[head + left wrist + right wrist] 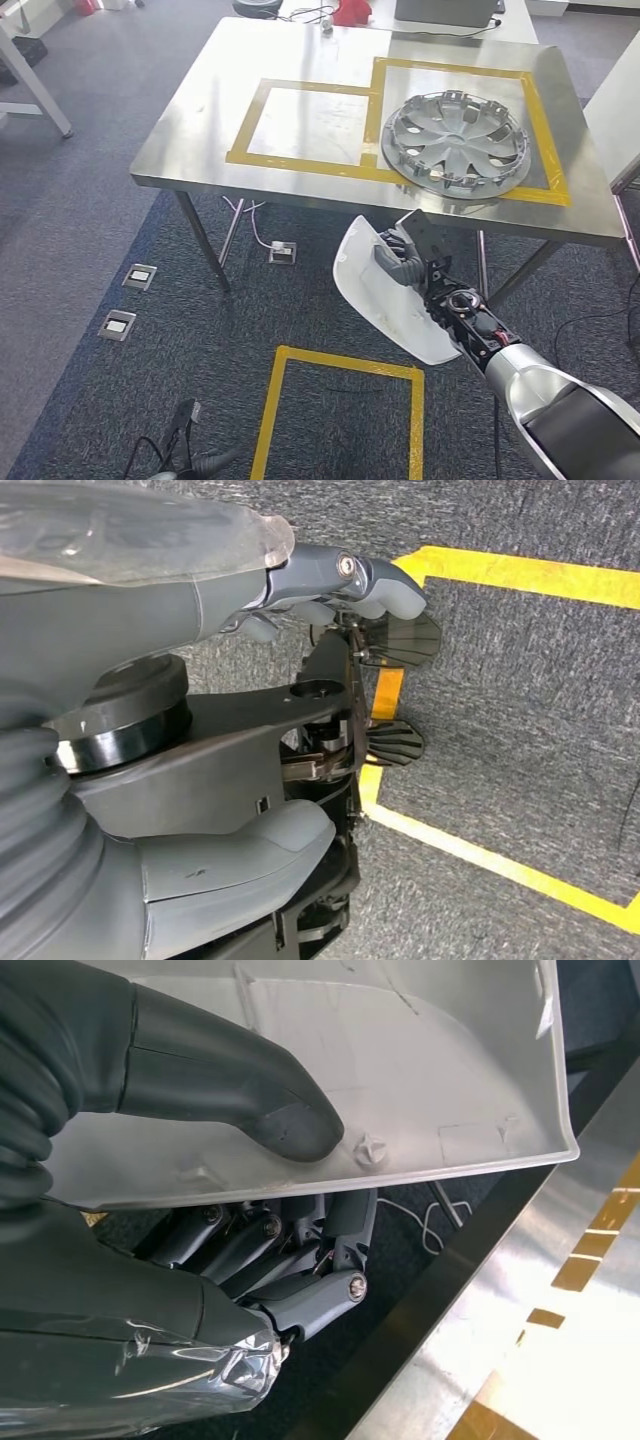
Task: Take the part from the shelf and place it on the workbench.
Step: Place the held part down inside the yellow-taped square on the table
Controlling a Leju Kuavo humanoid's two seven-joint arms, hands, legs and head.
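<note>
- The part (392, 300), a white, shallow, shell-like moulded piece, is held in the air in front of the workbench (189, 150), below the level of its near edge and over the dark carpet.
- In the head view its long axis runs on a diagonal, from its upper end nearer the bench down toward the robot's right arm; the hollow inner face is turned up toward the camera.
- The right hand (404, 262) grips the part: the thick grey thumb (249, 1090) presses on the hollow inner face beside a small moulded boss, and the darker fingers (302, 1260) are curled under the outer side, so the rim is clamped between them.
- In the right wrist view the far end of the part reaches toward the steel edge of the workbench but does not touch it.
- On the workbench lie two rectangles of yellow tape (302, 160) side by side; a silver hubcap (455, 142) rests in the right one, overlapping its near tape line.
- The left hand (355, 680) hangs low over the carpet, above a corner of a yellow floor outline (513, 575). It holds nothing; its fingers are seen from the side, stretched out and apart from the thumb.
- Two floor sockets (128, 300) sit in the carpet left of the bench, and a white cable (253, 225) trails beneath it.
</note>
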